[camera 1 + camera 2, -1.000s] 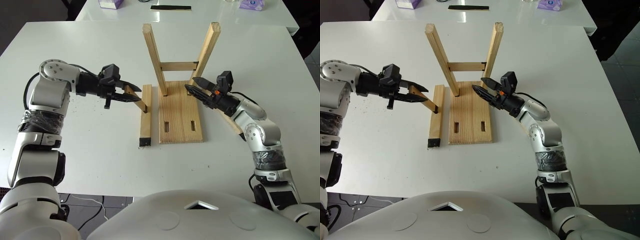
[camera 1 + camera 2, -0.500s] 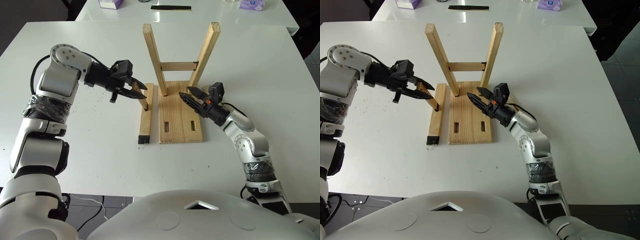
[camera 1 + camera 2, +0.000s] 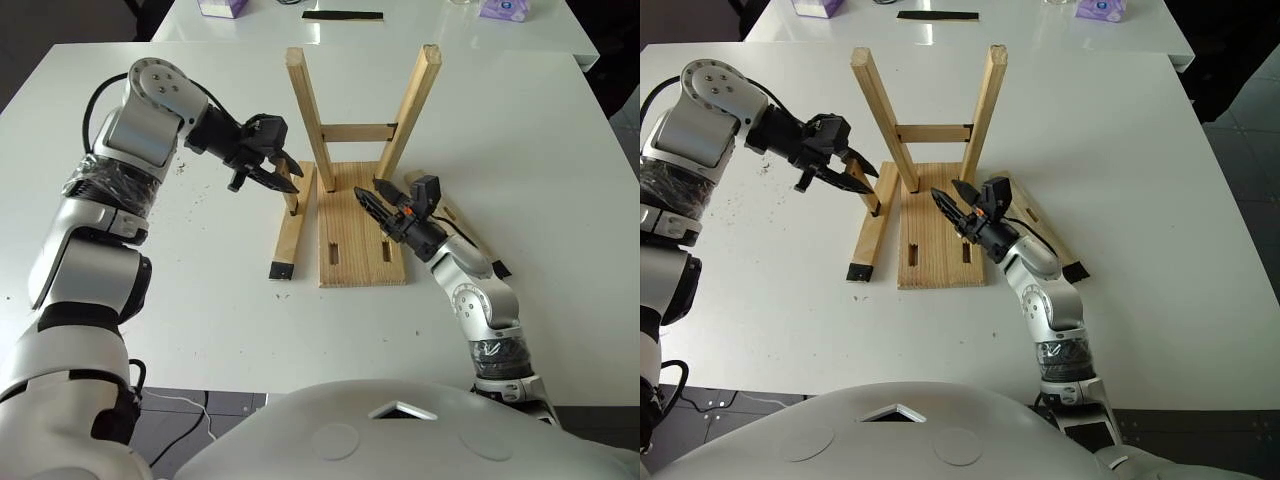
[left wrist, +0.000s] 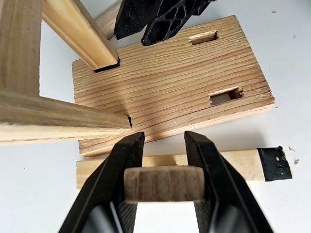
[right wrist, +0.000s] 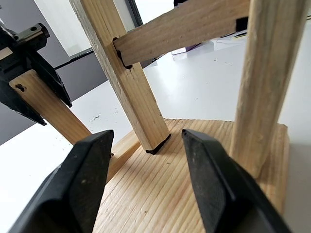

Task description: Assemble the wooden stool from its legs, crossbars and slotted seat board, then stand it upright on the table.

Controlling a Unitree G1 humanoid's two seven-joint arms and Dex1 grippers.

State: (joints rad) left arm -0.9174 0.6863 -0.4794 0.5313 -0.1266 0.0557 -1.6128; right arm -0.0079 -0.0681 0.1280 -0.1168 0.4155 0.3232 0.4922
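Clamped tight with the left gripper [image 3: 285, 183] on the short crossbar [image 4: 164, 183] jutting up from the loose leg [image 3: 293, 230], just beside the slotted seat board [image 3: 362, 245]. Holding the right gripper [image 3: 368, 191] half open and empty, low over that board, close before the two standing legs [image 3: 311, 120].

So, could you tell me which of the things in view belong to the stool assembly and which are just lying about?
For the job: seat board, upright legs, fitted crossbar, loose leg with held crossbar in left gripper, second loose leg.
Lying about: purple packets, black strip, on the far table.
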